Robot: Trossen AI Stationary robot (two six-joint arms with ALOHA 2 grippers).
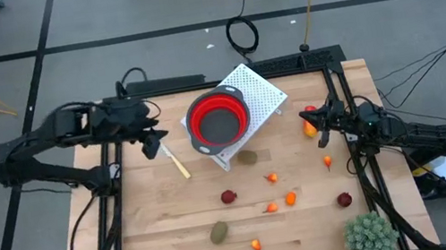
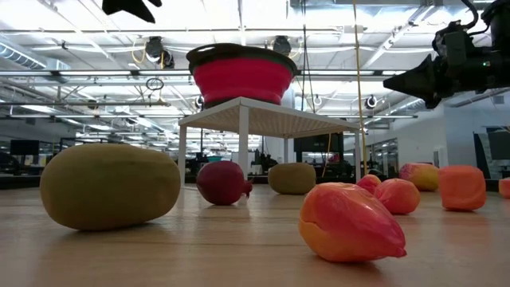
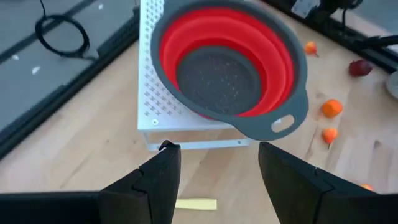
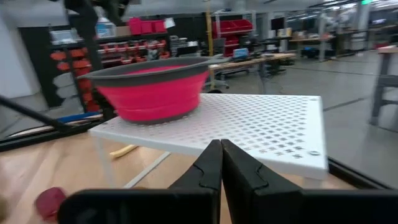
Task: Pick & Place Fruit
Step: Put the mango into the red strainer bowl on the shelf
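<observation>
The fruit lies scattered on the wooden table: olive ovals (image 1: 247, 157) (image 1: 219, 232), dark red balls (image 1: 229, 197) (image 1: 345, 200) and small orange bits (image 1: 290, 197) (image 1: 256, 246). A red bowl (image 1: 217, 119) with a grey rim stands on a white perforated stand (image 1: 261, 91) at the far middle. My left gripper (image 1: 153, 142) (image 3: 217, 177) hangs open above the table, left of the bowl, nothing between its fingers. My right gripper (image 1: 320, 124) (image 4: 219, 152) is shut and roughly level at the right edge, above one large orange-red fruit (image 1: 310, 128).
A cream-handled knife (image 1: 177, 162) lies on the table below my left gripper. A spiky green plant ball (image 1: 370, 235) sits at the near right corner. Black frame rails (image 1: 369, 182) run along the table's left and right sides.
</observation>
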